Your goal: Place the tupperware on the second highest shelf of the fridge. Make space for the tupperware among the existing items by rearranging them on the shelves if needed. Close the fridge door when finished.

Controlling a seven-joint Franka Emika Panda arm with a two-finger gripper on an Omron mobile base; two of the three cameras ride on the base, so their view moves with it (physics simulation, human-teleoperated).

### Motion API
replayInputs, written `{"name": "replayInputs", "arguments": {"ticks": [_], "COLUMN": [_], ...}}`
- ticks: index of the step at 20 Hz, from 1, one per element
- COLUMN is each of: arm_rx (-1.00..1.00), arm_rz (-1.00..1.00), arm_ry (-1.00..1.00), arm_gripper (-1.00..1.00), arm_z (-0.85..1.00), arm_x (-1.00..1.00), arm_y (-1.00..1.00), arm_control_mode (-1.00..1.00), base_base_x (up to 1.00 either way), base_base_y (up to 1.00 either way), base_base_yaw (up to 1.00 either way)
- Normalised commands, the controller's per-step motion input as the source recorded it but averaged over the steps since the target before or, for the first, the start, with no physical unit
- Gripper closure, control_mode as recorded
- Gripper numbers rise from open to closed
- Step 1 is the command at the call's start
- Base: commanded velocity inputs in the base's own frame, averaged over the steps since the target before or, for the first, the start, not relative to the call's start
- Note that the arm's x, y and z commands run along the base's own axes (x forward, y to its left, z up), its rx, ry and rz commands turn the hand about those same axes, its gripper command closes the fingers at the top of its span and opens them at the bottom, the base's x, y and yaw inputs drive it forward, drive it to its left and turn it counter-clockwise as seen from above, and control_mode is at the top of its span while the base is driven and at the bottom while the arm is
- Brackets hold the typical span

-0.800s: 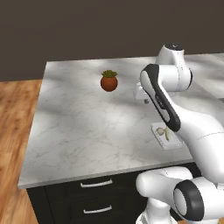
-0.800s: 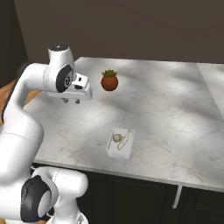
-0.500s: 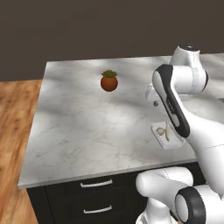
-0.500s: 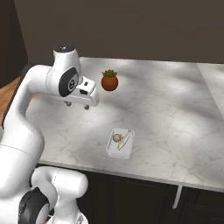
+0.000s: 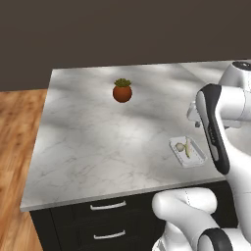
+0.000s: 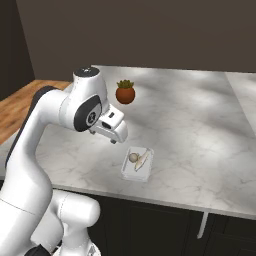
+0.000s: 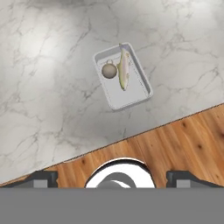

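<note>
Marble counter [image 5: 88, 147] holds 1 tupperware [image 5: 188, 151] and 1 plant pot [image 5: 122, 91]

The shallow rectangular clear-white plastic tupperware [image 7: 122, 76] is showing a pale beige round lump and a yellow-green strip inside. The flat marble counter [image 5: 98, 142] is looking white with thin grey veins. The small round plant pot [image 5: 122, 92] is showing reddish brown, with dark green leaves on top. The plank floor [image 5: 14, 127] is showing warm orange-brown wood grain. The black cabinet drawers [image 5: 98, 223] are carrying silver handles.
</note>
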Motion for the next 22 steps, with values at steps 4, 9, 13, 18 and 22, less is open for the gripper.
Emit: {"name": "replayInputs", "arguments": {"ticks": [4, 9, 13, 18, 22], "arm_rx": [0.0, 0.0, 0.0, 0.0, 0.0], "arm_rz": [0.0, -0.02, -0.03, 0.0, 0.0], "arm_ry": [0.0, 0.0, 0.0, 0.0, 0.0], "arm_gripper": [-1.0, -1.0, -1.0, -1.0, -1.0], "arm_z": [0.0, -0.06, -0.17, -0.37, -0.38], "arm_x": [0.02, 0.0, -0.02, 0.0, 0.0], "arm_y": [0.0, -0.03, 0.0, 0.0, 0.0], "arm_control_mode": [-1.0, -1.0, -1.0, -1.0, -1.0], "base_base_x": [0.0, 0.0, 0.0, 0.0, 0.0], "base_base_y": [0.0, 0.0, 0.0, 0.0, 0.0], "base_base_yaw": [0.0, 0.0, 0.0, 0.0, 0.0]}}
